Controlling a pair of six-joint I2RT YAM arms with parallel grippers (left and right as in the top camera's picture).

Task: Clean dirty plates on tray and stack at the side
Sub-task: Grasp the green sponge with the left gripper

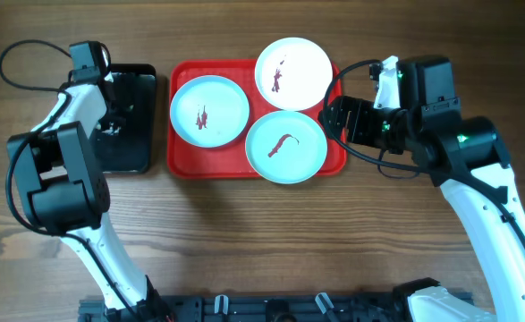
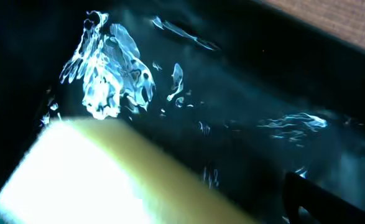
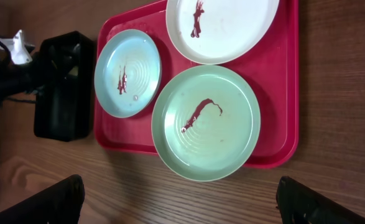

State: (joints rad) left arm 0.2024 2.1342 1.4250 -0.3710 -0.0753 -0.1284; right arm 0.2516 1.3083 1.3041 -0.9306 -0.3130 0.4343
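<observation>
The red tray (image 1: pixel 183 163) holds three plates with reddish-brown smears. A pale blue plate (image 1: pixel 210 111) lies at the left, a white plate (image 1: pixel 294 72) at the top right, and a pale green-blue plate (image 1: pixel 285 148) at the lower right. They also show in the right wrist view: pale blue (image 3: pixel 127 73), white (image 3: pixel 222 28), green-blue (image 3: pixel 207 122). My right gripper (image 3: pixel 182 205) is open and empty, above the wood beside the tray's right rim (image 1: pixel 332 114). My left gripper (image 1: pixel 112 125) is down in the black tray, open, with a yellow sponge (image 2: pixel 107 180) between its fingers. Its left finger is hidden.
A smaller black tray (image 1: pixel 141 85) stands left of the red tray, its wet bottom glinting in the left wrist view (image 2: pixel 244 93). Bare wooden table (image 1: pixel 271 241) lies in front of both trays.
</observation>
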